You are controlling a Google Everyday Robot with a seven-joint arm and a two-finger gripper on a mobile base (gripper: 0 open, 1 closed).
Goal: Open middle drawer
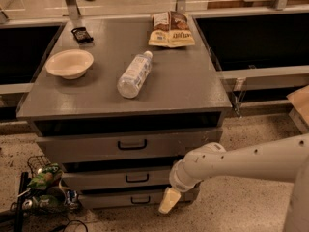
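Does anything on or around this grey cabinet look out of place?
The water bottle lies on its side on the cabinet top, not upright. The gripper hangs by the bottom drawer, below the middle drawer.

No legible text anywhere; the hand hangs by the bottom drawer.

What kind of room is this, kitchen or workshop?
Likely an office kitchenette or test area: a grey drawer cabinet carries a bowl, a water bottle and a snack bag. The gripper hangs low, before the lowest drawer.
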